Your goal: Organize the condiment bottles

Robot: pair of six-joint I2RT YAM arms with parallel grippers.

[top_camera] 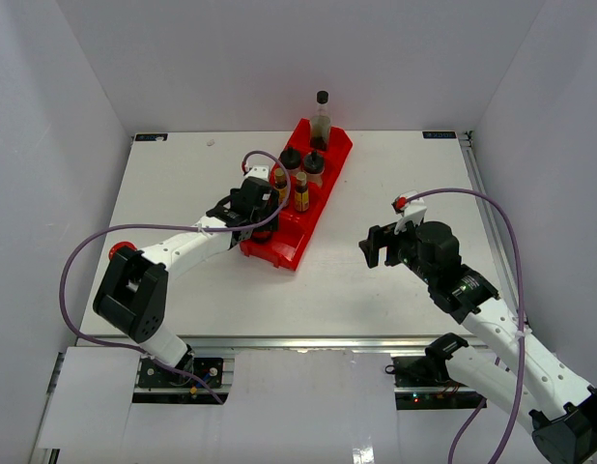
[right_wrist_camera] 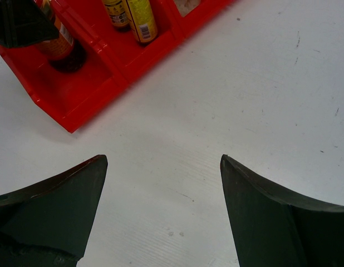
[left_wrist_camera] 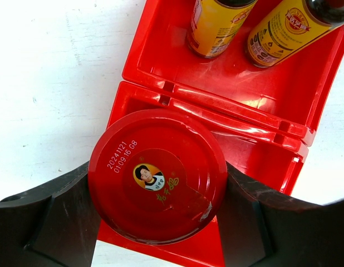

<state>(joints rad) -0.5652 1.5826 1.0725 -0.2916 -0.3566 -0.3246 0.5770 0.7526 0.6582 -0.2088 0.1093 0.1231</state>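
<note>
Left hand [left_wrist_camera: 155,217] is clamped on a red-lidded jar [left_wrist_camera: 157,175], fingers against both sides of the lid. The jar is down in the near-end compartment of the red tray [left_wrist_camera: 239,128]; can't tell if it's seated on the floor. Next compartment holds two yellow-labelled bottles [left_wrist_camera: 216,25], upright. Beyond those are two shakers [top_camera: 291,159], then the tall clear bottle [top_camera: 321,116] at the far end. I'd say nearly done: release is left, plus a second red-lidded jar at the left of the bench. Right hand [right_wrist_camera: 163,167] is spread wide, holding nothing, over the bench [right_wrist_camera: 261,83], well apart from the tray. Only obstacle: the yellow bottles just behind the divider.
</note>
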